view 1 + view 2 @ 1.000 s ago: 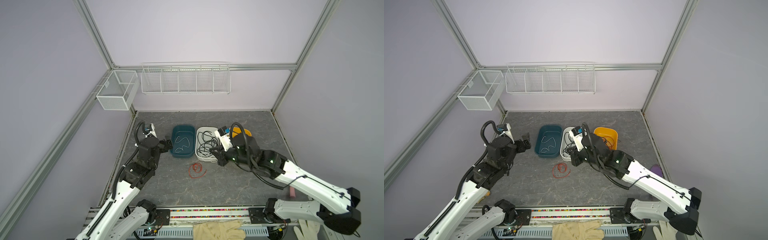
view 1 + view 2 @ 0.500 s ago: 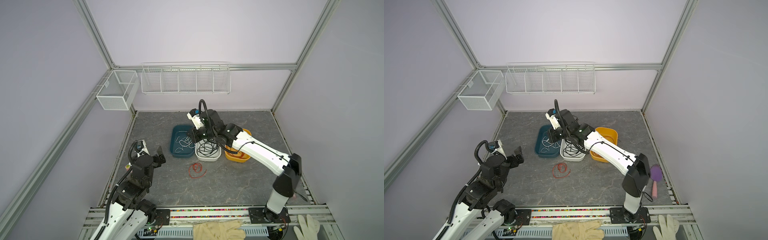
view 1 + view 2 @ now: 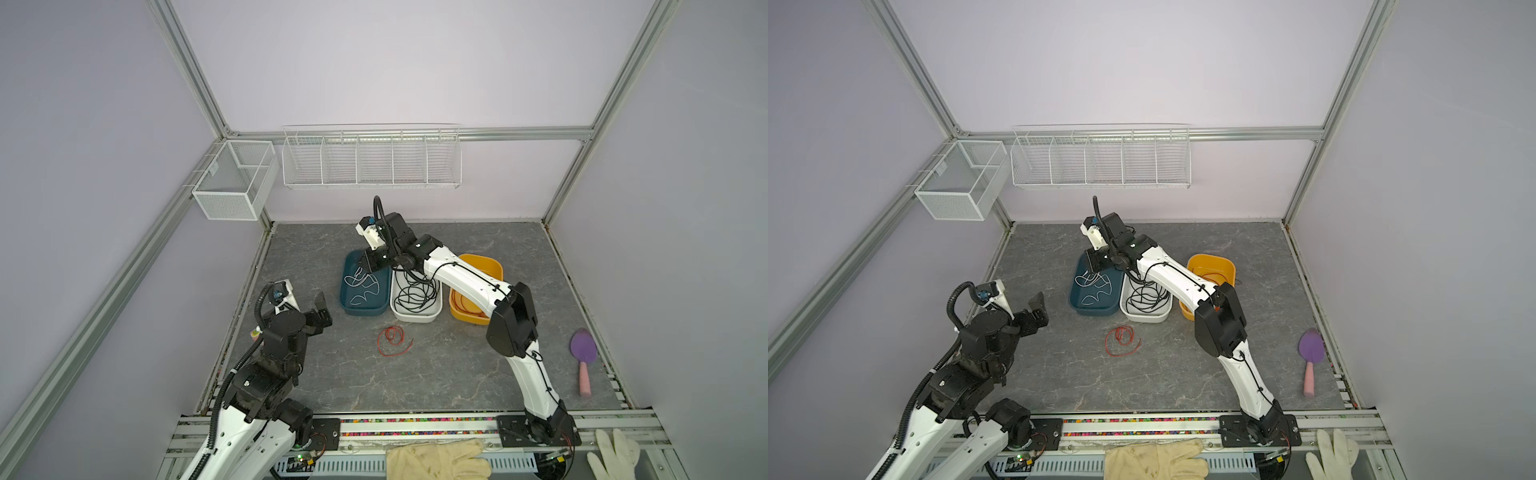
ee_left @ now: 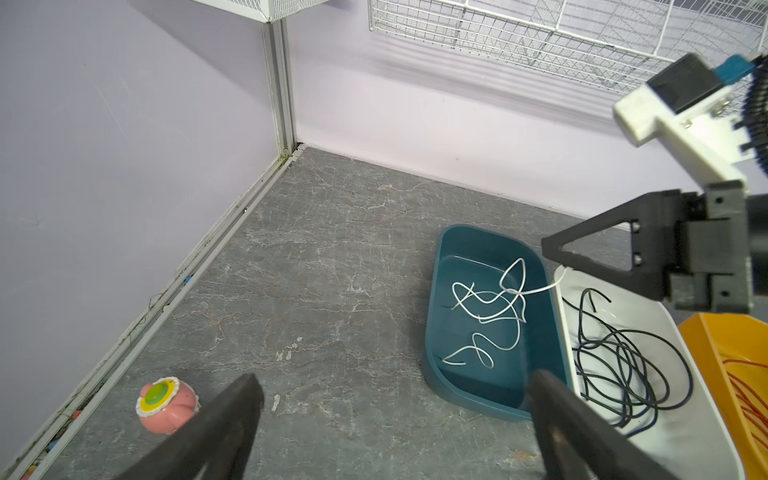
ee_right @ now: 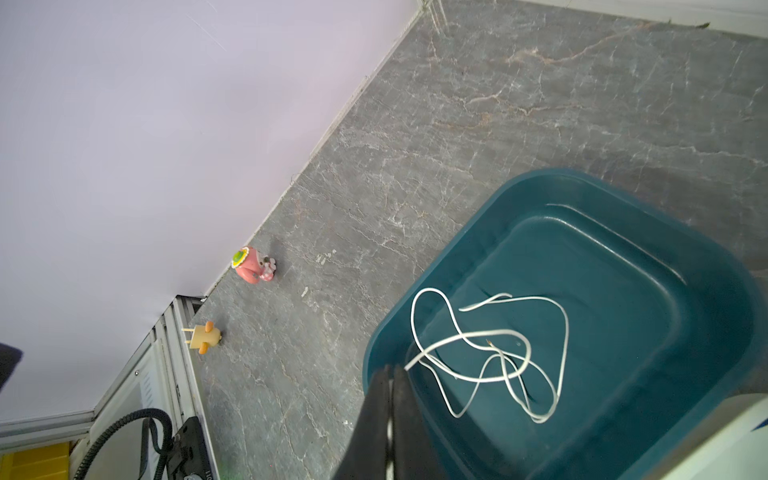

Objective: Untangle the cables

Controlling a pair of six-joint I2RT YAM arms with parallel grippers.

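Observation:
A thin white cable (image 5: 490, 357) lies looped in the teal tub (image 3: 348, 305), and one end rises to my right gripper (image 5: 392, 370), which is shut on it just above the tub's far end (image 3: 365, 264). Black cable (image 3: 415, 293) is coiled in the white tub (image 3: 415, 318). A red cable (image 3: 392, 338) lies loose on the floor in front of the tubs, and more red cable (image 4: 748, 395) sits in the orange tub (image 3: 478, 262). My left gripper (image 3: 320, 305) stands open and empty at the near left, apart from the tubs (image 4: 395, 378).
A pink toy (image 4: 166, 405) and a small plug-shaped toy (image 5: 203, 336) lie by the left wall. At the right edge lies a purple scoop (image 3: 584, 353). Gloves (image 3: 436, 459) rest on the front rail. Wire baskets (image 3: 370, 160) hang on the back wall.
My right arm swung from the near side of the white tub to the far end of the teal tub, still shut. My left arm drew back to the near left, still open.

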